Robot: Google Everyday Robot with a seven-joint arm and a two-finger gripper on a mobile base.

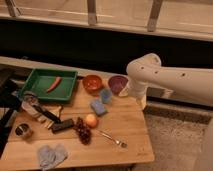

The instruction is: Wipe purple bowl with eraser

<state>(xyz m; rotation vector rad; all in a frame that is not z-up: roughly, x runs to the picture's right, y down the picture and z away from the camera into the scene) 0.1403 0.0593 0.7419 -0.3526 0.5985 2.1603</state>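
Observation:
The purple bowl (118,84) stands at the back of the wooden table (125,125), right of an orange-red bowl (92,82). The eraser (62,125), a small flat black block, lies on the table at the front left, beside dark grapes (82,131). My white arm (160,75) reaches in from the right and bends down. The gripper (141,102) is at its lower end, by the table's right edge, just right of the purple bowl and far from the eraser.
A green tray (31,90) holding a red pepper (54,83) sits at the back left. Two blue sponges (98,106), an orange fruit (91,120), a fork (110,138), a grey cloth (51,155), a metal cup (22,131) and a black-handled tool (45,115) lie around.

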